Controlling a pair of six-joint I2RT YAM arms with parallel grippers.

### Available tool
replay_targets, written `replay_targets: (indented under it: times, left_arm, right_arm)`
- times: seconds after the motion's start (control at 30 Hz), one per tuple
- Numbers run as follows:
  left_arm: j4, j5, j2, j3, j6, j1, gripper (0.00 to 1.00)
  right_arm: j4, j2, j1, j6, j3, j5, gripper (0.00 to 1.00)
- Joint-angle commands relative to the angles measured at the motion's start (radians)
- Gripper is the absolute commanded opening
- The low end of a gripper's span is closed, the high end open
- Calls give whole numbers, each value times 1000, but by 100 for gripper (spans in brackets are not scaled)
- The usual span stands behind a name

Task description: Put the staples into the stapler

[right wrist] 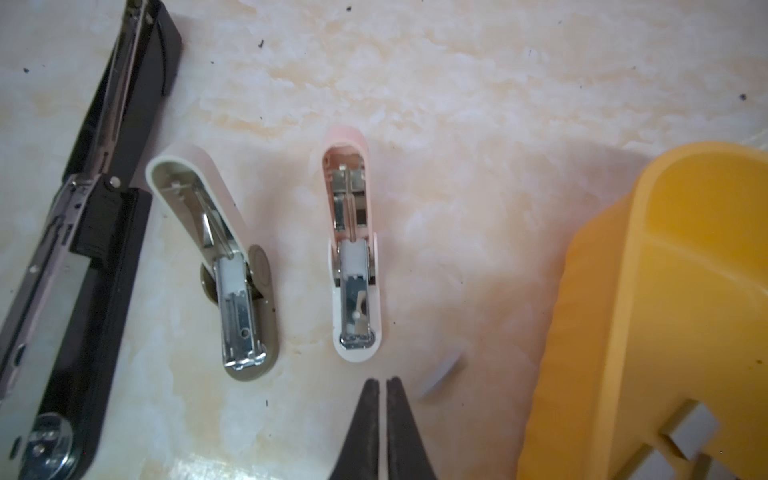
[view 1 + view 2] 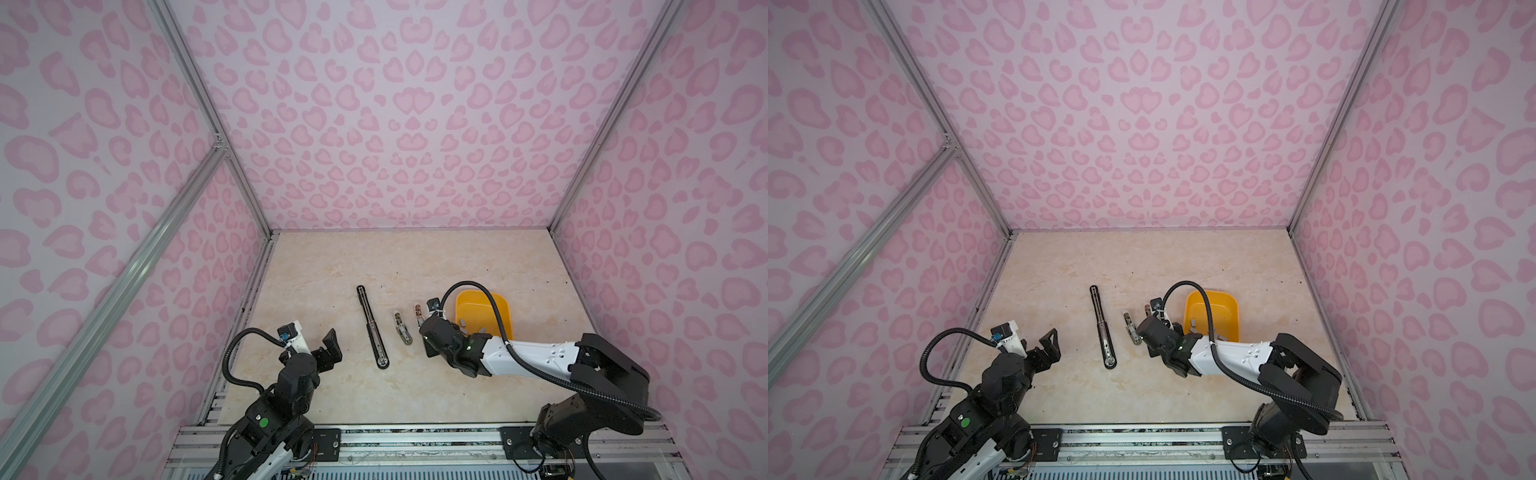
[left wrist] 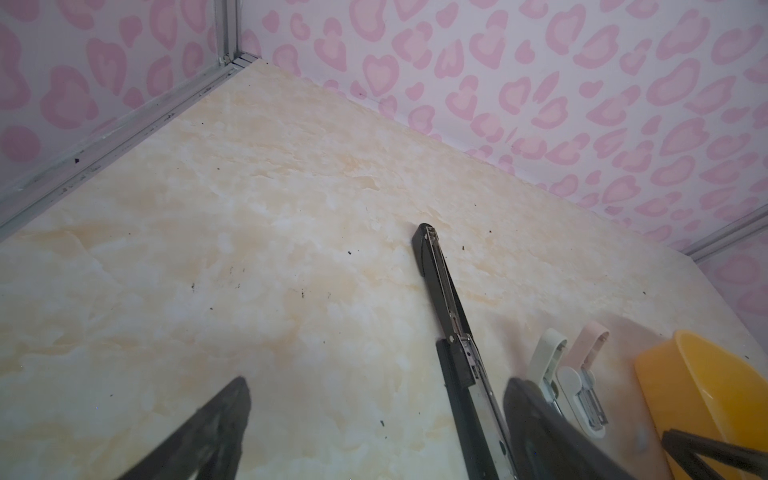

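- Staples [image 2: 463, 322]: a few small grey strips inside the yellow bin [image 2: 505, 305], right of centre in both top views. The right arm's cable and wrist cross the bin, so the count cannot be told.
- Pale strip [image 1: 442, 370]: lower centre of the right wrist view, just right of the fingertips. It is too blurred to tell whether it is a staple strip.
- Right gripper [image 1: 382, 381]: jaws pressed almost together, with nothing seen between them. The tips sit just below the pink stapler's near end. In both top views the gripper is hidden under its own wrist.
- Pink stapler [image 1: 353, 257]: opened flat on the table [image 2: 415, 257]. It is partly covered by the right wrist in both top views.
- Grey stapler [image 1: 224, 266]: opened flat, left of the pink one and apart from it.
- Long black stapler [image 2: 372, 328]: opened flat at the centre of the table. It is cut off by the left edge of the right wrist view and by the bottom edge of the left wrist view.
- Left gripper [image 3: 378, 384]: jaws wide and empty, lower left in both top views. In the left wrist view its fingers are blurred, and the right-hand one covers part of the grey stapler.
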Motion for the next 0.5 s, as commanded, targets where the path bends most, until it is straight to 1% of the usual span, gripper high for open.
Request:
replay_targets:
  times: [0.0,0.23,0.47]
  left_arm:
    - [52,19,22,3,15,1,96]
    - [56,7,65,13,11,1,96]
    - [56,-1,66,14,9,1,96]
  right_arm:
    - [48,30,-4,-43,30,24,0]
    - [76,93,-36,-77,81,-2,0]
    - [57,40,-41,-56,71,31,0]
